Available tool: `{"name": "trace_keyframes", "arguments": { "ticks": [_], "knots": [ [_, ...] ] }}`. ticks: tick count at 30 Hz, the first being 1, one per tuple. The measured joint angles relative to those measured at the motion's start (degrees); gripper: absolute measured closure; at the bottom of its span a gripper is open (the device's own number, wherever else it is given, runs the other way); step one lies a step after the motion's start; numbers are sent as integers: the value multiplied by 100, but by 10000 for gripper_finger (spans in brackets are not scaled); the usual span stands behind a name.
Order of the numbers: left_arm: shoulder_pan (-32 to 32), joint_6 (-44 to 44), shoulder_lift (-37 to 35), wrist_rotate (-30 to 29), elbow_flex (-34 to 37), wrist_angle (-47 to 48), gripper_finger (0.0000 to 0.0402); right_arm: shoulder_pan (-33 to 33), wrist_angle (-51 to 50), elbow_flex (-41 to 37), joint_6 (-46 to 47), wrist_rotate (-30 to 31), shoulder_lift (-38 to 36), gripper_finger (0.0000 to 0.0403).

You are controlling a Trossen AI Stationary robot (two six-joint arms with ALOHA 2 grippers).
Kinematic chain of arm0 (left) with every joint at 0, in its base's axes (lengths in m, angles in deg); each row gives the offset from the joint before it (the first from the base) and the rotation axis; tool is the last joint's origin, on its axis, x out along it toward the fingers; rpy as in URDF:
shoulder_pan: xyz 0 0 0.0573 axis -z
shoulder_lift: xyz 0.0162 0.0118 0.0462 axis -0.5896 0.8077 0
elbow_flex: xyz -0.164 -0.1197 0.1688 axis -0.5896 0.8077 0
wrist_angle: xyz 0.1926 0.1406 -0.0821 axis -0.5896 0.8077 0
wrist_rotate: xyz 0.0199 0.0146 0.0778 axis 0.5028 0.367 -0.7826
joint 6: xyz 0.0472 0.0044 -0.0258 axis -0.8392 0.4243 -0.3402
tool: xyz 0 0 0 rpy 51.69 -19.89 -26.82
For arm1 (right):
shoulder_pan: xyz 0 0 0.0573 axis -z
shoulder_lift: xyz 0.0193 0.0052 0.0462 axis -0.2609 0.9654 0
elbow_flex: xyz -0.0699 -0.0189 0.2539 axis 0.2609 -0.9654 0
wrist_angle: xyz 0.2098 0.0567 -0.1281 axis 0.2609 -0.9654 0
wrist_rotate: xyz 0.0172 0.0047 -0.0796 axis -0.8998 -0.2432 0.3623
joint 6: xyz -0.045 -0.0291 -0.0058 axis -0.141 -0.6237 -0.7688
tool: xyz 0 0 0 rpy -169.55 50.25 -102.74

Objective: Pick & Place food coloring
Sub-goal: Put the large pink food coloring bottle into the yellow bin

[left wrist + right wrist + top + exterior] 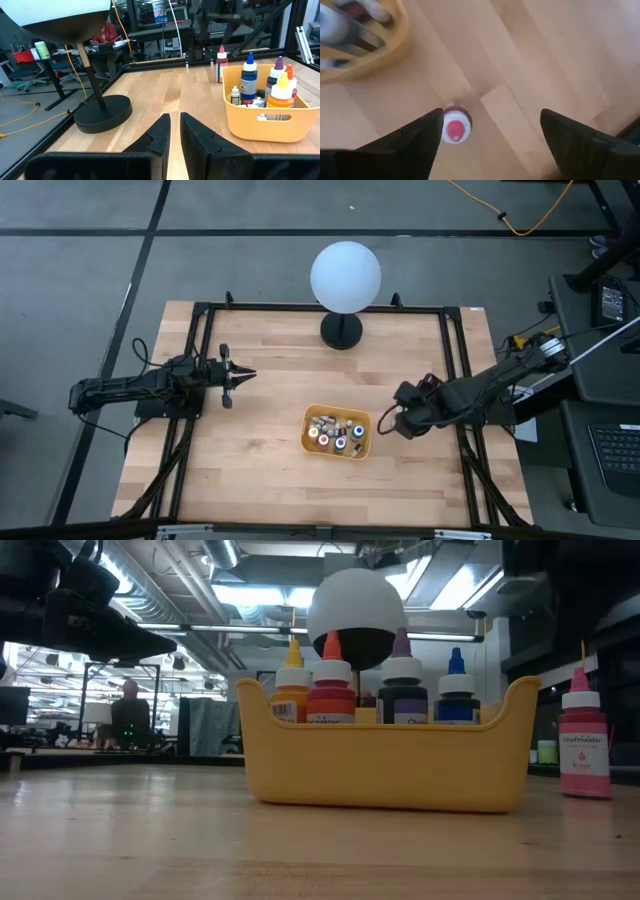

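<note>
Pink food coloring bottle (455,124) stands upright on the counter (270,480), outside the yellow bin (385,772) and just beside its right-hand end; the low view shows it cap-up, apart from the bin wall. The other bottles, orange (291,690), red (331,688), purple (402,685) and blue (456,688), stand upright inside the bin. Right gripper (390,420) hangs over the pink bottle, fingers spread wide and holding nothing. Seen down through the right wrist camera, the bottle shows cap-on, so its long axis runs vertically, in line with the approach. It does not sit centred in the gap: the cap lies touching or nearly touching the inner edge of one finger (415,142), with the other finger (580,142) well apart from it. Judgement: a straight close from here would push the bottle sideways before pinching it; the gripper wants to slide toward the near finger's side first. On the counter clock (lamp (345,277) at 12), the bottle lies about 4 o'clock of centre, the bin about 5. Left gripper (232,374) waits near 9 o'clock, fingers (160,132) nearly closed, empty, well apart from the bottle. Right arm is plainly nearer.
</note>
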State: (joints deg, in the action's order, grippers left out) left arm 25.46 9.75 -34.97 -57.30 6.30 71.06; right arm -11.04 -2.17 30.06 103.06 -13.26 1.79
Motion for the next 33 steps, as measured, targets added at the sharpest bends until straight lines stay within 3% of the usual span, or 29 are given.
{"name": "trace_keyframes", "arguments": {
  "ticks": [10, 33],
  "knots": [
    [-1, 0, 0, 2, 1, 0, 362, 381, 841, -657, -131, -541, -8, 68],
    [-1, 0, -1, 1, 1, 0, 366, 507, 828, -511, -338, -1118, 15, 68]
  ]
}}
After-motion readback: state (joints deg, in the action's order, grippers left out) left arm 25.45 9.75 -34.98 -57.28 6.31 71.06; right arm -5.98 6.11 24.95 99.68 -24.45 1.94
